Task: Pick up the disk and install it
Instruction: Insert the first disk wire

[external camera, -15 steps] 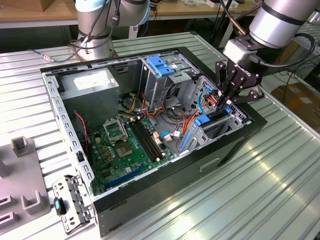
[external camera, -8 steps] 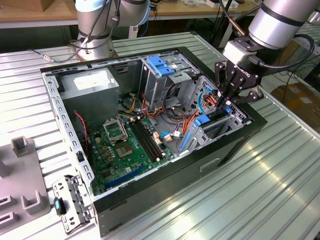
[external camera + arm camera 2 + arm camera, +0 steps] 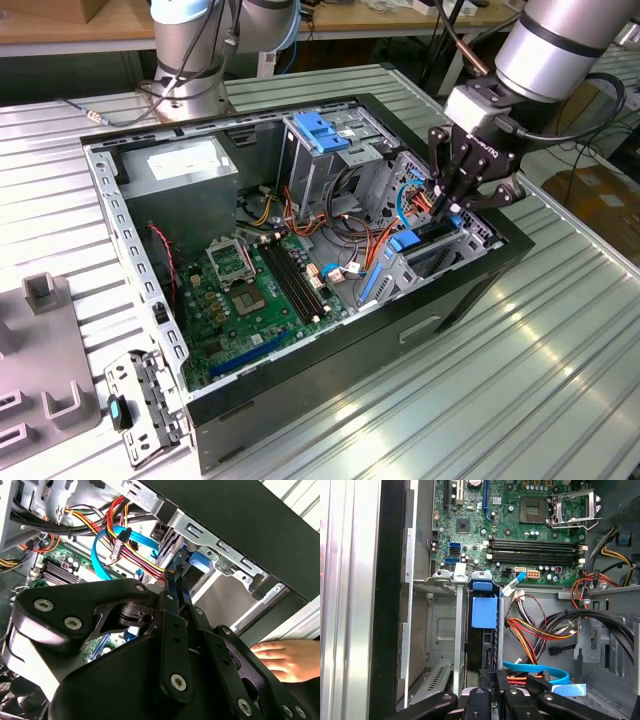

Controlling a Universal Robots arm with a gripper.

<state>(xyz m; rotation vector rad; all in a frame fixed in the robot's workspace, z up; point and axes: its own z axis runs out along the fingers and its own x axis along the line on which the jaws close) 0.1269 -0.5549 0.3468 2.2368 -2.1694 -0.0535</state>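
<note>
The disk (image 3: 482, 647) stands on edge in a slot of the drive bay at the front corner of the open computer case (image 3: 470, 290). Its blue plastic rail (image 3: 484, 612) shows on the upper side. In the exterior view the disk (image 3: 432, 236) sits low in the bay on that view's right. My gripper (image 3: 447, 205) hangs right over it. Both wrist views show the black fingers (image 3: 172, 587) nearly closed, with the gripper (image 3: 497, 675) tip at the disk's outer end. Something thin is between the fingers. The gripper (image 3: 175, 575) points at the blue rail (image 3: 199, 562).
Bundles of red, orange and blue cables (image 3: 535, 635) run beside the bay. The motherboard (image 3: 260, 290) lies on the case floor, with a grey box (image 3: 185, 165) and a blue-topped cage (image 3: 325, 130) behind it. A hand (image 3: 280, 660) rests outside the case. Grey fixtures (image 3: 40, 370) lie on the exterior view's left.
</note>
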